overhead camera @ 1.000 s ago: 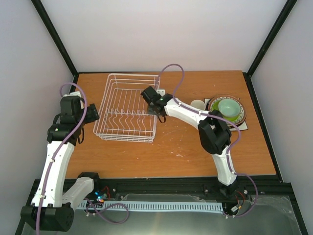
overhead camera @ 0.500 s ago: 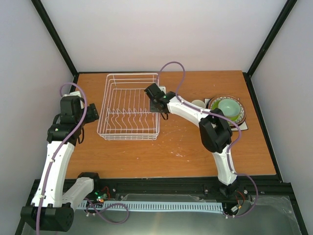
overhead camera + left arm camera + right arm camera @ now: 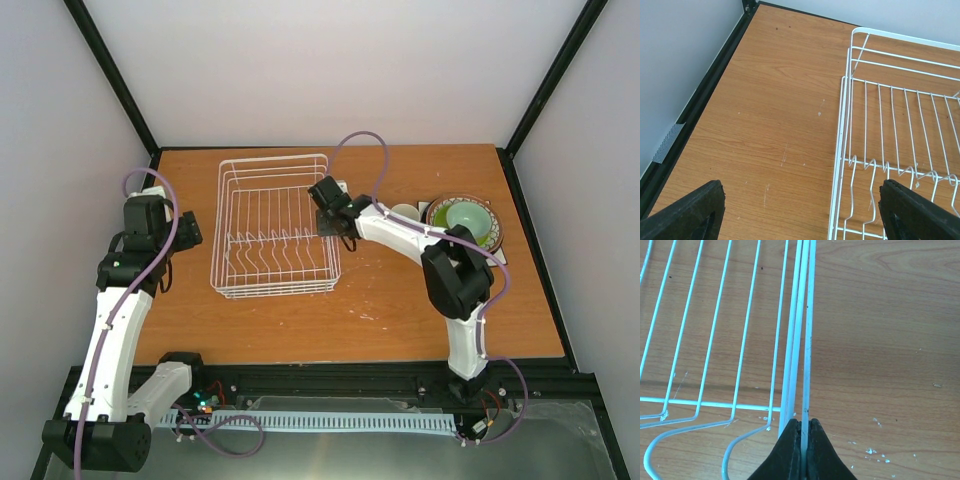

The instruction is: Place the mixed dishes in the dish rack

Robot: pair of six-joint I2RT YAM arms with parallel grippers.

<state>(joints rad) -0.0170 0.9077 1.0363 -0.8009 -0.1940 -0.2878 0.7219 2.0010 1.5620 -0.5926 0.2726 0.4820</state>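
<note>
The white wire dish rack [image 3: 273, 158] stands left of centre on the table, with nothing in it. My right gripper [image 3: 335, 222] is shut on the rack's right top rim wire [image 3: 807, 340], the wire pinched between its black fingertips [image 3: 790, 450]. My left gripper [image 3: 186, 236] hovers open just left of the rack, and the rack's left rim [image 3: 845, 150] lies well below its spread fingers [image 3: 695, 215]. At the far right the mixed dishes sit stacked: a pale mint bowl [image 3: 468, 218] on a lime-green plate [image 3: 487, 237] over a red-rimmed plate [image 3: 437, 207]. A pale cup [image 3: 404, 212] stands beside them.
The wooden table [image 3: 380, 310] has a black frame along its edges [image 3: 530, 250] and white walls behind. White crumbs dot the wood near the right fingertips [image 3: 875, 452]. The right arm's forearm [image 3: 400, 235] stretches between the rack and the dish stack.
The right gripper has pulled the rack to the right and turned it slightly, keeping hold of its rim. The left arm has not moved.
</note>
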